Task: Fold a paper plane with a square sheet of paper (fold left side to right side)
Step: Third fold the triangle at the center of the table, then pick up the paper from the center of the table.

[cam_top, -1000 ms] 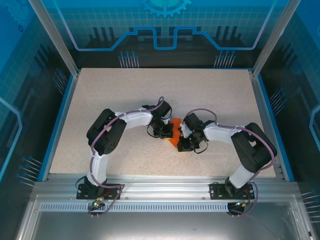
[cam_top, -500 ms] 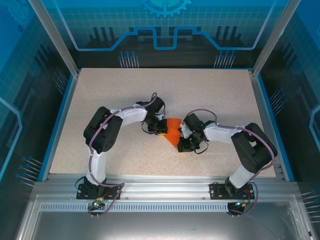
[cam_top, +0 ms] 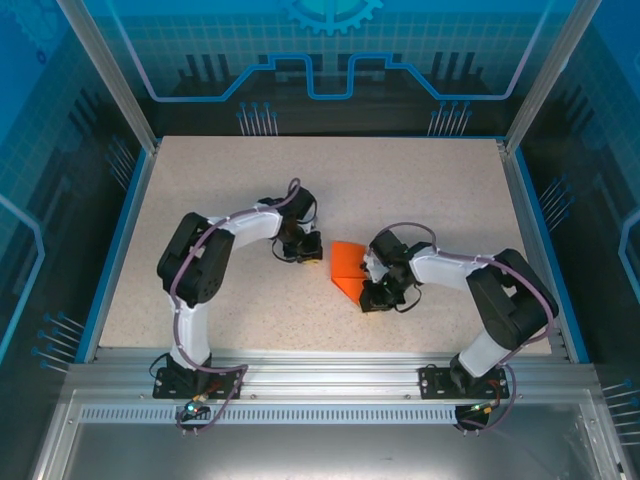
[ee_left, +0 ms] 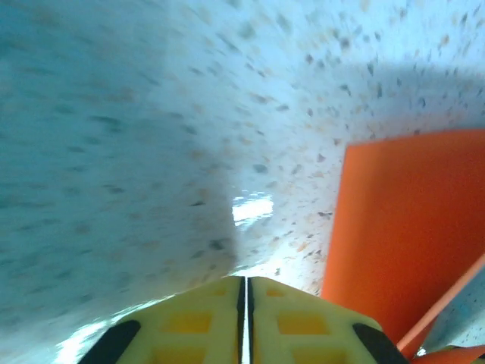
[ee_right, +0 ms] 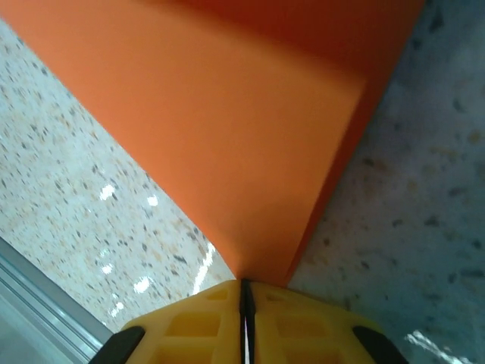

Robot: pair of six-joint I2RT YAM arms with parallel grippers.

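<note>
On your left, the black left gripper (cam_top: 311, 252) sits low over the speckled beige tabletop (cam_top: 430, 190), a little left of centre. Your left wrist camera shows its yellow fingers (ee_left: 193, 322) pressed together with nothing between them. Just to the right of them, close but not touching, a thin bright orange-red sheet of paper (cam_top: 347, 262) lies flat near the table's centre. It is folded, with a straight far edge and a point at its near end. On your right, the right gripper (cam_top: 368, 288) meets that near point. Your right wrist camera shows its yellow fingers (ee_right: 292, 322) pressed together where the paper (ee_right: 227, 136) narrows to its tip. You cannot tell whether the tip is caught between them.
</note>
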